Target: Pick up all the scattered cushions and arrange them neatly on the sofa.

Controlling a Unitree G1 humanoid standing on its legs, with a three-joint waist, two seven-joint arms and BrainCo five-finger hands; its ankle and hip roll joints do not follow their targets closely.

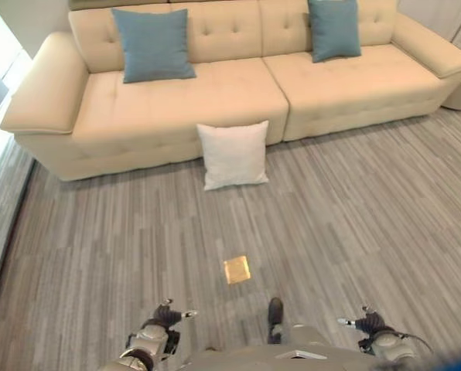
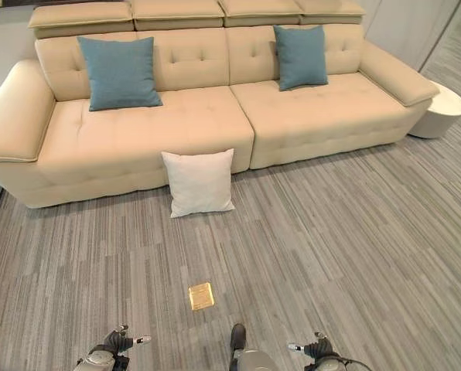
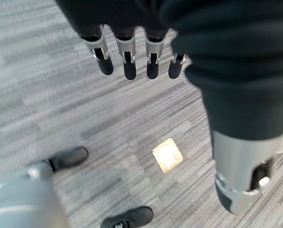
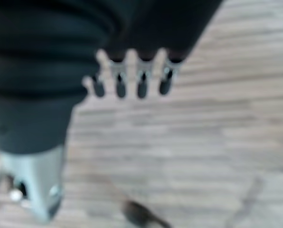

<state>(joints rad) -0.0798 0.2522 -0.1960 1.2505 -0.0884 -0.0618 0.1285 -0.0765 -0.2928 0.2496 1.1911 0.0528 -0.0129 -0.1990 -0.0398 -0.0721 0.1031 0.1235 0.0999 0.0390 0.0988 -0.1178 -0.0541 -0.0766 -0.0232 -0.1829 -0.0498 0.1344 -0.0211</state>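
Observation:
A white cushion (image 1: 233, 154) leans on the floor against the front of the beige sofa (image 1: 176, 100), near its middle. Two blue cushions stand upright against the sofa's backrest: one on the left seat (image 1: 152, 44), one on the right seat (image 1: 334, 28). My left hand (image 1: 164, 317) hangs low at the bottom left, far from the white cushion, its fingers (image 3: 130, 64) straight and holding nothing. At the bottom right my right hand (image 1: 366, 323) is likewise open and empty, its fingers (image 4: 141, 83) straight over bare floor.
Grey striped flooring stretches between me and the sofa. A small brass floor plate (image 1: 237, 270) lies in front of me. A round white side table (image 2: 439, 108) stands beside the sofa's right arm.

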